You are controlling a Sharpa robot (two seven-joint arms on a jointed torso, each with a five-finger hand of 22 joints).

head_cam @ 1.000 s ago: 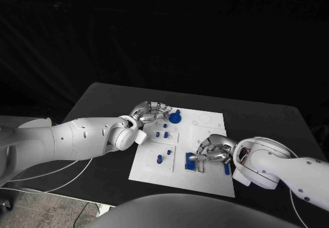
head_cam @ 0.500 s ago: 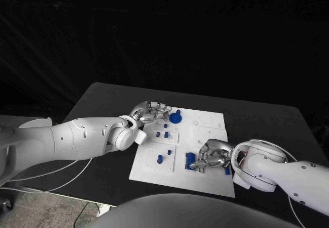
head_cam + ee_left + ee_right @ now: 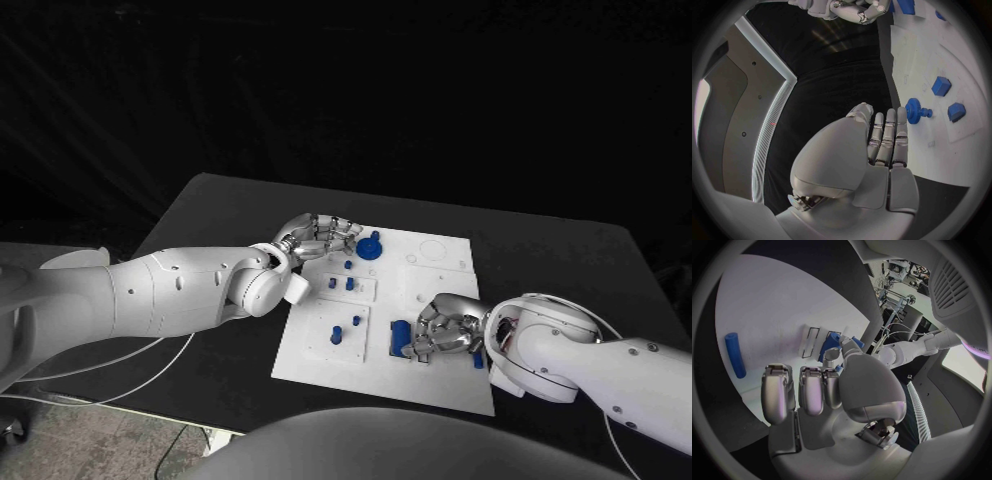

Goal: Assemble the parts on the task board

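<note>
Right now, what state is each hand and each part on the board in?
Left hand: fingers curled at the board's far left corner beside the blue gear, holding nothing I can see.
Right hand: curled over the blue block; grip unclear.
Blue rod: lying flat on the board, untouched.

One white task board (image 3: 433, 385) lies on one black table (image 3: 216, 215). Two white robot arms reach over it, each ending in one silver hand: the left hand (image 3: 315, 237) and the right hand (image 3: 444, 328). On the board, one round blue gear-shaped part (image 3: 369, 247) shows. Two small blue blocks (image 3: 332, 284) sit side by side. Several blue pegs show, along with one larger blue block (image 3: 398, 342) and one blue cylinder (image 3: 477, 358). Further small blue pieces cannot be counted with certainty.
</note>
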